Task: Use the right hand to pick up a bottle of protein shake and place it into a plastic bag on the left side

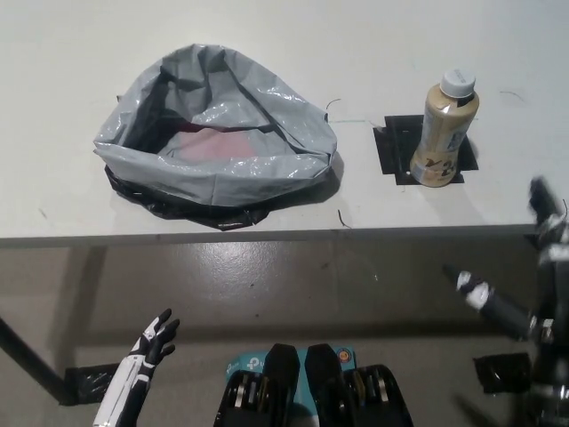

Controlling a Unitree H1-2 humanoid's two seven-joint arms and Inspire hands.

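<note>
Standing upright on a black tape mark at upper right of the desk (53, 218): bottle (443, 131), long axis vertical, cap up. Up and slightly left of the right hand (544, 267), at the right edge and well apart from it; fingers spread, holding nothing. Bag (216, 133) open at upper left. Left hand (153, 342) resting at lower left, empty, far from both.
</note>
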